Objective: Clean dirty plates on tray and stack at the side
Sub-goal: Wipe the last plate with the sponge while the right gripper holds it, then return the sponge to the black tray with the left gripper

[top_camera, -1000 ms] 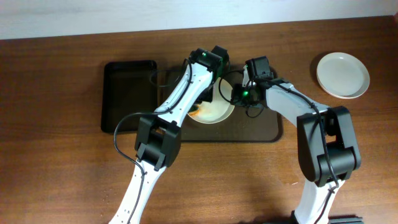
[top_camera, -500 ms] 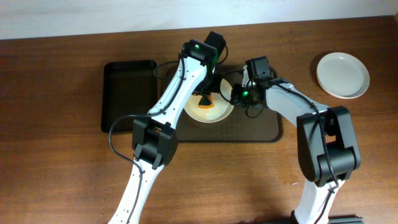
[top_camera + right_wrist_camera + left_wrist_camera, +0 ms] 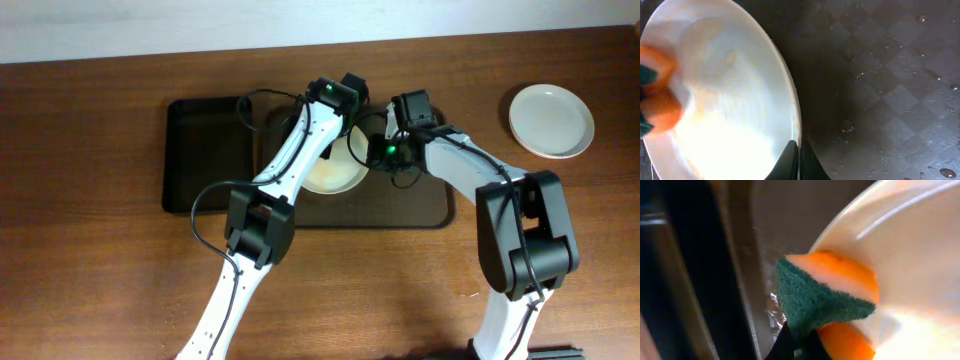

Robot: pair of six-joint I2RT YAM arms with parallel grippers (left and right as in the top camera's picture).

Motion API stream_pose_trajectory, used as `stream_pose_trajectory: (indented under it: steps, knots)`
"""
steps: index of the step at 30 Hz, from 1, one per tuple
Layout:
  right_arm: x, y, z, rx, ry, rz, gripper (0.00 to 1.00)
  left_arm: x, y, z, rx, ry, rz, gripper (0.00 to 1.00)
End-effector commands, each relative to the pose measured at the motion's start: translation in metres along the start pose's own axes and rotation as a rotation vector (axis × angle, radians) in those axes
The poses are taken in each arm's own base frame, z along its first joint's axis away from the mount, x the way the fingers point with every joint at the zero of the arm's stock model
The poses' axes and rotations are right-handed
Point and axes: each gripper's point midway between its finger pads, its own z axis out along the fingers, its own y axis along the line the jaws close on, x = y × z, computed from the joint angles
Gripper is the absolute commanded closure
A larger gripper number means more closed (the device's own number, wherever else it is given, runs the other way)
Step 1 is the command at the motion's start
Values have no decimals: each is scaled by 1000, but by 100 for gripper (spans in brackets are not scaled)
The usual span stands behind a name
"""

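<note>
Wooden desk [image 3: 90,280], brown, with a pale wall strip along its far edge. Your holdings at this moment, operator:

1. Tray [image 3: 425,205]. Dark brown with rounded corners, at the centre of the desk. The right wrist view shows water droplets on its patterned floor. A smaller black tray [image 3: 205,150] lies just beside its left end.

2. Tray plate [image 3: 335,178]. Pale and round, on the left half of the tray beneath both arms. You cannot tell whether its right edge is lifted off the tray floor.

3. Sponge [image 3: 825,300]. Orange body with a green scouring face, held over the plate's rim, on its way off the plate.

4. Left hand [image 3: 796,344]. Narrow, pinched on the lower corner of the sponge.

5. Right hand [image 3: 797,157]. Fingers drawn almost together on the plate's right rim, apparently steadying it.

6. Side plate [image 3: 551,120]. White, on the bare desk at the far right, well apart from the tray. It looks clean and sits alone, so there is no stack yet.

Progress, as a judgement: one plate appears finished and set aside, and a second has just been scrubbed. Its inside reads mostly pale with a faint wet film, and the orange you see there seems to be the sponge, not a smear.

Outstanding: put the sponge down, carry this plate right, and seat it on the side plate. You can count only two plates; any other is either hidden under the arms or out of view — you cannot say which.
</note>
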Motion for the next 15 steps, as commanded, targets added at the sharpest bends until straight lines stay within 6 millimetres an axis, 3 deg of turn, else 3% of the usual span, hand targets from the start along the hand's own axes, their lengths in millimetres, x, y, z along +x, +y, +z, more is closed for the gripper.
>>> stream_pose_trajectory:
  steps: [1,3,4,5,7,8,9,11,14,15]
  knots:
    - [-14,-17,-7,56,-40,16,96,-23,55,-37,-32,-101,-190,100]
    - [-15,-19,-8,58,-41,21,96,-35,63,-65,184,-151,-226,100]
    - [-14,-20,-8,61,-35,22,96,-39,84,-76,361,-149,-285,100]
    - [-14,-19,-9,60,-38,21,96,-39,99,-71,430,-135,-300,100]
    - [-16,-18,-12,59,-45,19,96,-37,132,-50,553,-98,-343,100]
    - [-16,-21,-12,78,-48,21,96,-28,163,-19,576,-39,-394,100]
    - [-16,-21,-12,80,-49,21,96,-20,174,0,570,12,-421,100]
    - [-18,-21,-13,79,-53,20,96,1,177,33,561,132,-439,100]
    - [-16,-22,-13,83,-43,23,96,36,158,76,541,321,-406,100]
    - [-16,-22,-13,83,-43,23,96,40,153,83,541,343,-401,100]
